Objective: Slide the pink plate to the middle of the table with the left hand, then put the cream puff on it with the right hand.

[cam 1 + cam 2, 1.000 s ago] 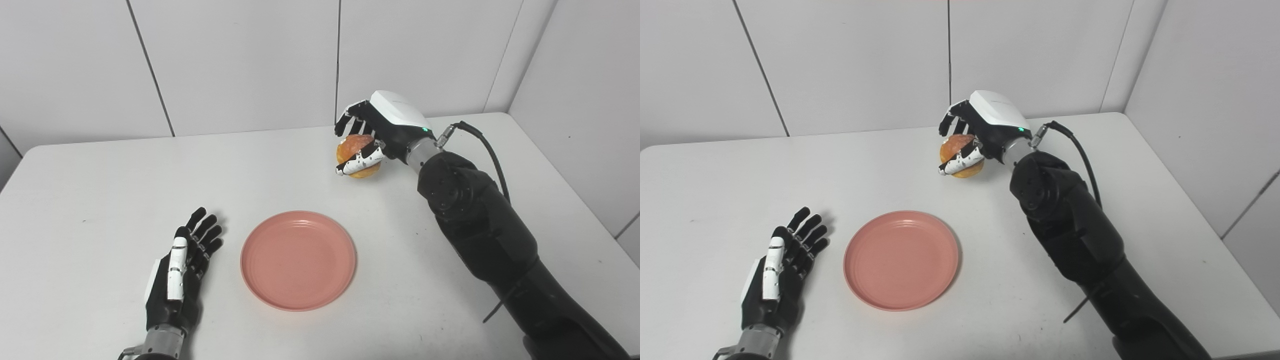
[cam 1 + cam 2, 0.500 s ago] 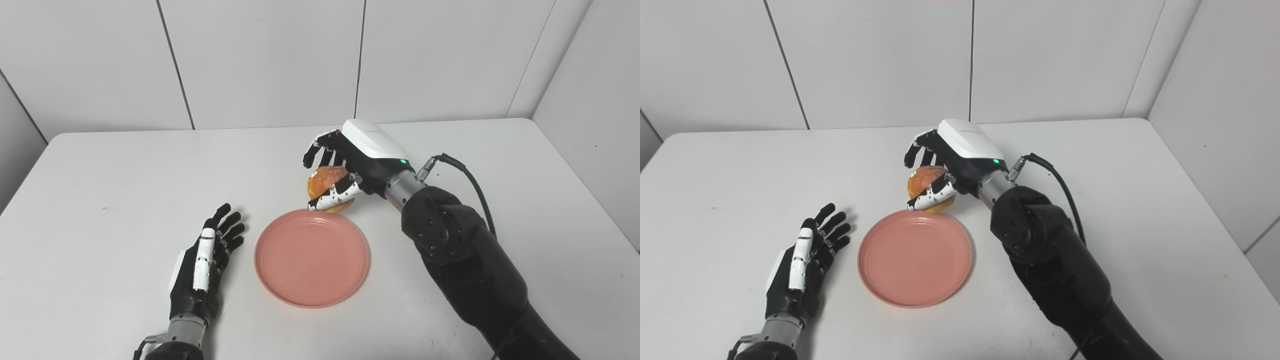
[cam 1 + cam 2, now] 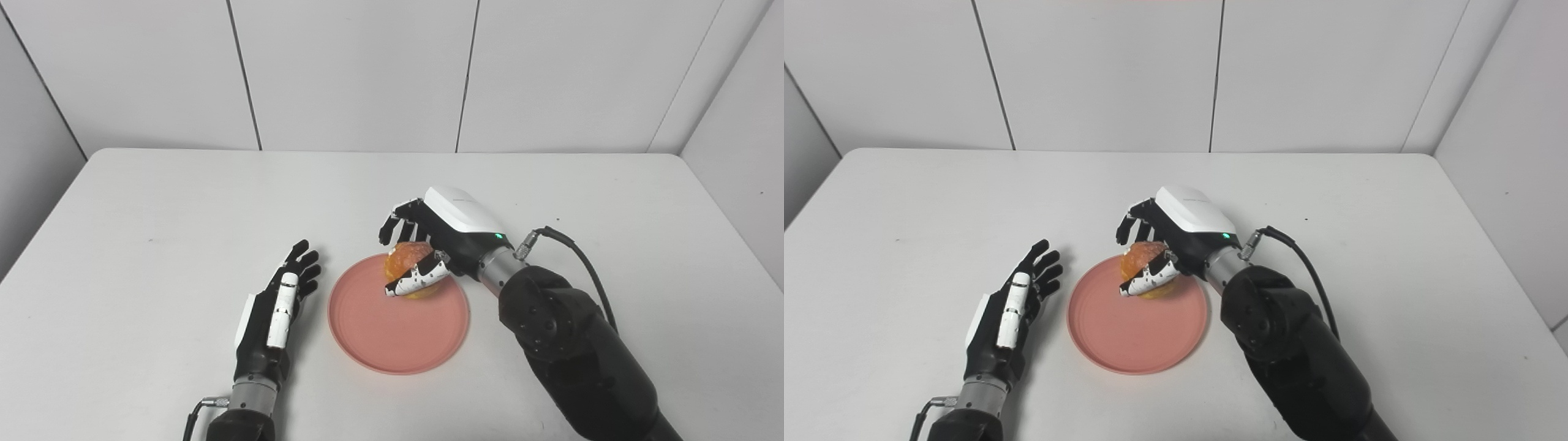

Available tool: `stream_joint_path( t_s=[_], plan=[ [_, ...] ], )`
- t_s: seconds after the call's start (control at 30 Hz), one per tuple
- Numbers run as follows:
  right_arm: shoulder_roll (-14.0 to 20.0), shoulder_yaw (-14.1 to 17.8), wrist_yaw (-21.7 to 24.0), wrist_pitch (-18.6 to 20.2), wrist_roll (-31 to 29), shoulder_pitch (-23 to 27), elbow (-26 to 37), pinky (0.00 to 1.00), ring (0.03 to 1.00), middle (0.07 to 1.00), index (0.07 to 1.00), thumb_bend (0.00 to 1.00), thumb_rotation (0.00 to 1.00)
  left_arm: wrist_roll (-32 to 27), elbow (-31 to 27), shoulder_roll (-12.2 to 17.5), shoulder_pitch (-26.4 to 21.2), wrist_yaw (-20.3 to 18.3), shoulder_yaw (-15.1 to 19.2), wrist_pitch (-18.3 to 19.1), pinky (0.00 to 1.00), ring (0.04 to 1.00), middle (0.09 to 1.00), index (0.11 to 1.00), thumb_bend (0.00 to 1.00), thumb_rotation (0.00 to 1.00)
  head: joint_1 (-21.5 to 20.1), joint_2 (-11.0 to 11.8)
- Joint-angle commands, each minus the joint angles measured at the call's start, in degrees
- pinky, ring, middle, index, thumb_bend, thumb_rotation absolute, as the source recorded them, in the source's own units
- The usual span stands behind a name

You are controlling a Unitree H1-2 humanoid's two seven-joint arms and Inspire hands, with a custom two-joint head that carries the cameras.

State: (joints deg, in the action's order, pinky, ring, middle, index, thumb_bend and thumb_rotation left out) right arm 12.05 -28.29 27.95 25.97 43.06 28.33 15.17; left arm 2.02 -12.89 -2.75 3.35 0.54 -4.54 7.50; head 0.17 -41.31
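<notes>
While the right hand (image 3: 438, 245) curls around the cream puff (image 3: 407, 269), fingers behind and the speckled white thumb across its front, the pastry sits over the far part of the pink plate (image 3: 398, 331); whether it touches the plate or hangs just above I cannot tell. It is a rounded, golden-orange bun with a glossy, slightly crinkled crust and a paler band at its lower edge. Round and shallow, the plate has a low raised rim, a smooth matte finish like plastic and faint concentric rings, and it lies near the middle of the white table (image 3: 153, 202), whose surface is flat and plain with rounded corners. Just to the plate's left the left hand (image 3: 1013, 303) lies with black fingers spread and straight, holding nothing, apart from the rim. A hard white shell with a small green light covers the back of the right hand, and a black cable (image 3: 1304, 260) loops from the wrist. From the right eye, more table shows to the right of the arm.
</notes>
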Motion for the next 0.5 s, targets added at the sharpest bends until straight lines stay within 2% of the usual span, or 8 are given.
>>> stream_joint_path(
  t_s=[0.0,0.23,0.47],
  plan=[
    [-0.3,0.1,-0.7,-2.1,0.6,1.5,0.3,0.25,0.338,0.419,0.535,0.52,0.0,1.7,-0.8,-0.4,0.5,1.0,-0.2,-3.5,0.89,0.882,0.895,0.881,0.53,1.0,0.3,-0.2],
    [-0.4,-1.2,-1.4,-4.2,0.4,0.9,-2.5,0.26,0.352,0.419,0.529,0.52,0.0,4.4,0.3,-1.5,1.8,3.1,-0.7,-7.5,0.87,0.876,0.878,0.864,0.51,1.0,1.3,-0.6],
    [-1.6,-1.5,-3.2,-7.4,-0.1,-0.5,-6.2,0.28,0.359,0.422,0.53,0.52,0.0,6.5,-0.3,-1.6,2.2,3.8,-1.7,-7.7,0.87,0.876,0.879,0.862,0.51,1.0,1.7,-1.0]
  ],
)
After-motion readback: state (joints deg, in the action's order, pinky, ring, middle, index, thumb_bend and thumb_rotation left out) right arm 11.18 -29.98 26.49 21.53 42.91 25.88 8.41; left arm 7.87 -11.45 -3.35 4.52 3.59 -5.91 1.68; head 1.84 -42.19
